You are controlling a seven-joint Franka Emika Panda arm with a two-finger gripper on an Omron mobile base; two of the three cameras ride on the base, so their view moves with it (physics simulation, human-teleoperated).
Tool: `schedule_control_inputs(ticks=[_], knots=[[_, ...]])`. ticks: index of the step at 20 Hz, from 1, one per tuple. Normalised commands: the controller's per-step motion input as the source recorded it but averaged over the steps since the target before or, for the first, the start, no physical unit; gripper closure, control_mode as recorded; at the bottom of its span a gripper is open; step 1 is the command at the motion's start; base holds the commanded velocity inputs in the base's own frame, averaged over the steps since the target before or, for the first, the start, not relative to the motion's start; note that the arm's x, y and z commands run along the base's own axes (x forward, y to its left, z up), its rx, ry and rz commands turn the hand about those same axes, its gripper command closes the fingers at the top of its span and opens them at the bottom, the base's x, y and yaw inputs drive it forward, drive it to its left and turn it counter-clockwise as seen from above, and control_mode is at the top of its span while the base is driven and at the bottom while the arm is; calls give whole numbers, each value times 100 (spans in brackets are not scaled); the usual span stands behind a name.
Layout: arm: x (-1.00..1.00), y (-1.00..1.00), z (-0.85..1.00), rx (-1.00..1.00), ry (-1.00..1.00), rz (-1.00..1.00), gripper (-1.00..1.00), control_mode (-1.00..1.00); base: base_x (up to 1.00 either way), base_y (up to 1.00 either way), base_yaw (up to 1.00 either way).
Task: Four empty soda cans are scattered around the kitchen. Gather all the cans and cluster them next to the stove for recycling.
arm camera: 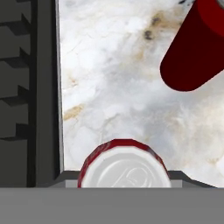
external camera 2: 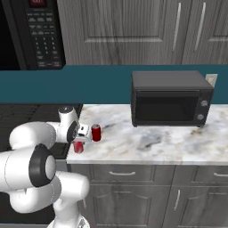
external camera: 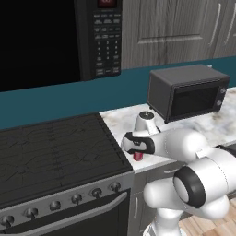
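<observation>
Red soda can [external camera: 138, 156] sits mid-frame by the stove [external camera: 55, 147] in my left base view. Right view: gripper [external camera 2: 79, 141] clamped on it, second can [external camera 2: 96, 132] just beside. Hand view, bottom centre: I'd release gently, keeping it upright.

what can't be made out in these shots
- Held red can: left base view, mostly behind the wrist; hand view cuts its body at the bottom.
- Tool: fingers hidden behind hand and can.
- Second red can: top cut off in hand view.
- Stove: left edge cropped.
</observation>
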Motion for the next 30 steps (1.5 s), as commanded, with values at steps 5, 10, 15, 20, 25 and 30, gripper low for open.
schedule_control_inputs(ticks=[5,10,15,20,25,30], knots=[[1,0,-2,0,0,0,-100,-100,0,0,0],[0,0,0,0,0,0,-100,-100,0,0,0],[0,0,0,0,0,0,-100,-100,0,0,0],[-2,0,8,0,0,-1,-100,-100,0,0,0],[-1,-3,26,0,0,-3,-100,-100,0,0,0],[-16,-8,43,0,-1,-6,-100,-100,0,0,0]])
